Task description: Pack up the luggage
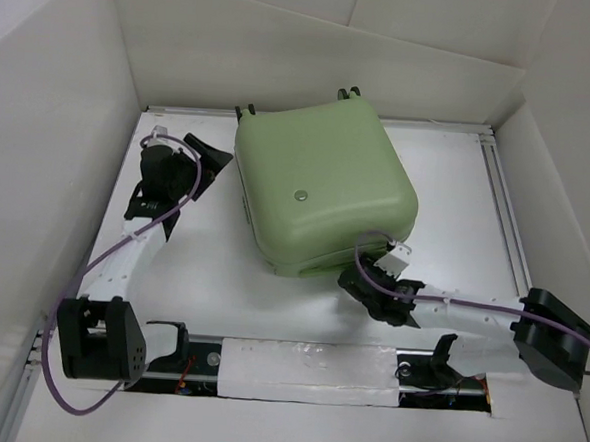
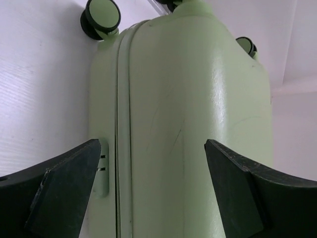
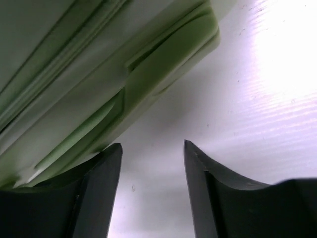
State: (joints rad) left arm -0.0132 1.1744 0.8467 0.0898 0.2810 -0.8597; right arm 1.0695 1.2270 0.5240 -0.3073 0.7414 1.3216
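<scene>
The luggage (image 1: 322, 183), a pale green hard-shell suitcase, lies flat and closed in the middle of the white table. My left gripper (image 1: 211, 154) is at its left side. In the left wrist view the jaws of that gripper (image 2: 153, 168) stand wide open, facing the luggage's seam (image 2: 121, 124), with wheels (image 2: 101, 15) beyond. My right gripper (image 1: 357, 283) is at the luggage's near right corner. In the right wrist view this gripper (image 3: 151, 148) is open over bare table, its left finger (image 3: 101, 193) just under the luggage's edge and recessed handle (image 3: 148, 64).
White walls box in the table on three sides. An aluminium rail (image 1: 506, 214) runs along the right edge. A white padded strip (image 1: 311, 367) lies along the near edge between the arm bases. The luggage's black wheels (image 1: 348, 92) point at the back wall.
</scene>
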